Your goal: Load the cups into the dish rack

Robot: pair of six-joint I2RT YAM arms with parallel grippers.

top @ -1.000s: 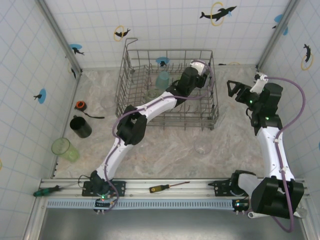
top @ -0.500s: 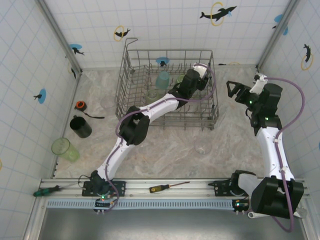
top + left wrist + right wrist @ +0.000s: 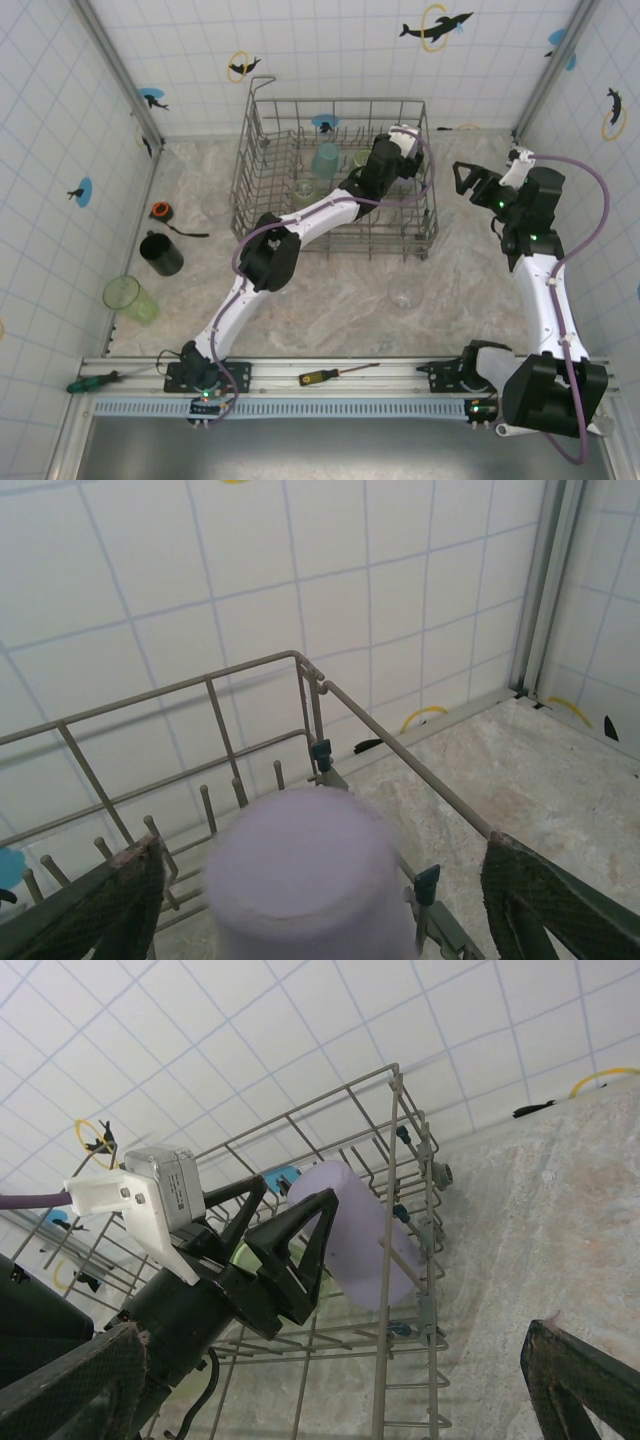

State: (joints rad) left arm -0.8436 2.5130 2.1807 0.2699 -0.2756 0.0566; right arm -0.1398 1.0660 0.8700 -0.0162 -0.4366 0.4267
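My left gripper [image 3: 398, 150] is inside the grey wire dish rack [image 3: 335, 100] near its back right corner. Its jaws stand open, with the lavender cup [image 3: 310, 875] bottom-up between the fingers [image 3: 120, 900] and a gap on each side. In the right wrist view the same cup [image 3: 365, 1235] leans against the rack's wall [image 3: 385, 1260], just past the left gripper [image 3: 290, 1200]. A teal cup [image 3: 325, 160] and a pale green one [image 3: 360, 158] stand in the rack. My right gripper [image 3: 462, 178] hangs open right of the rack, holding nothing.
On the table lie a black mug [image 3: 160, 253], a pale green cup [image 3: 128, 297], a clear glass [image 3: 403, 292] in front of the rack and another [image 3: 215, 205] left of it. An orange tape measure [image 3: 160, 210] and two screwdrivers [image 3: 338, 374] are nearby. Tiled walls close three sides.
The left gripper's jaws have widened and let go of the lavender cup. The right arm has not moved.
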